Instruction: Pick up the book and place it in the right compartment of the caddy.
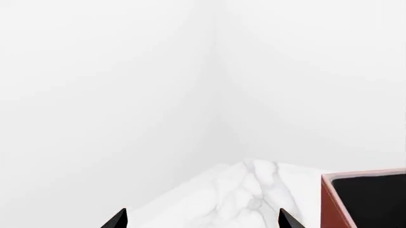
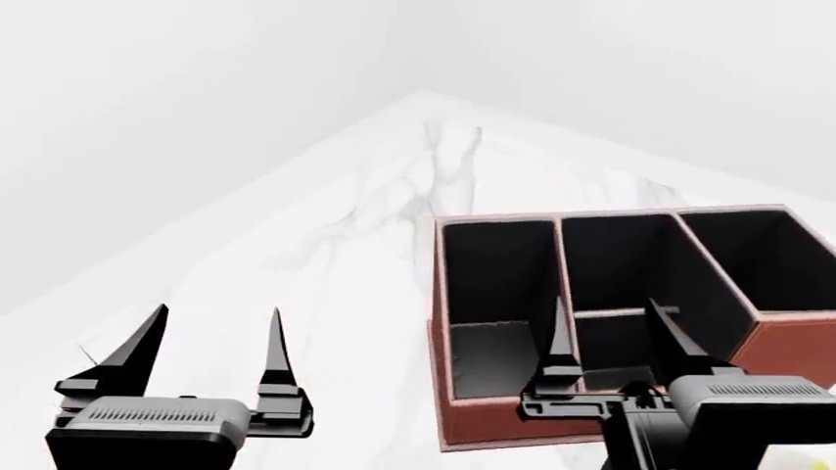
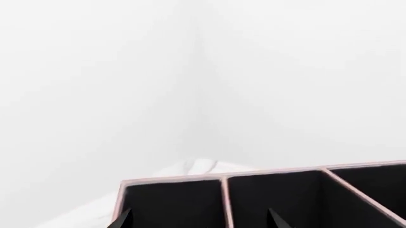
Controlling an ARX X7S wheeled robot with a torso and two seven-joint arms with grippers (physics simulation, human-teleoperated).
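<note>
The reddish-brown caddy (image 2: 487,423) with black interior stands on the marble table, right of centre in the head view. Its right compartment (image 2: 768,257) is the raised end section at far right, with a high front wall. The book is out of view in all frames. My left gripper (image 2: 218,313) is open and empty, over bare table left of the caddy. My right gripper (image 2: 604,304) is open and empty, above the caddy's near middle section. In the right wrist view my right gripper (image 3: 199,213) hangs over the caddy (image 3: 171,180). The left wrist view shows my left gripper (image 1: 203,211) and a caddy corner (image 1: 330,199).
The white marble table (image 2: 352,245) narrows to a far corner between two plain white walls. A pale yellowish object (image 2: 800,456) peeks in at the head view's lower right corner, too little of it showing to tell what it is.
</note>
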